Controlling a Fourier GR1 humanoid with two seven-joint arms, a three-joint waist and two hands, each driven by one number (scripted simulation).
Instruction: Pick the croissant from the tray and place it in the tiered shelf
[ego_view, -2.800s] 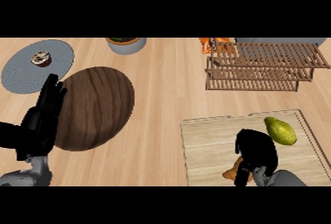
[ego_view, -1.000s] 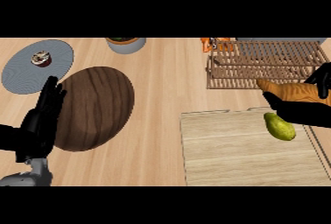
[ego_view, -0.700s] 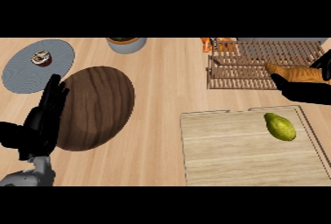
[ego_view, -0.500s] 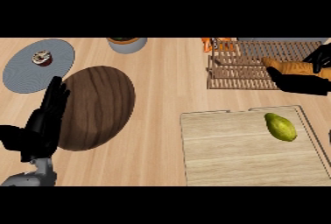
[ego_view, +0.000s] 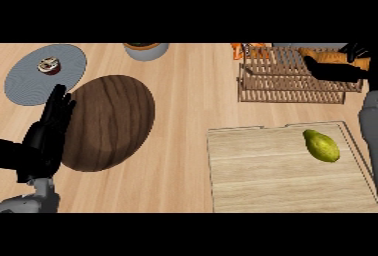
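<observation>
While curled round the croissant (ego_view: 323, 54) above the tiered shelf (ego_view: 289, 86), well apart from the tray (ego_view: 273, 182), likely needed the right hand (ego_view: 336, 71) lowered level onto the slats (ego_view: 325, 93) before letting it go.

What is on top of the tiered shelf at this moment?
The right hand hangs over the tiered shelf's right end, curled round the croissant. Only orange bits of it show; the hand hides whether it touches the slats.
</observation>
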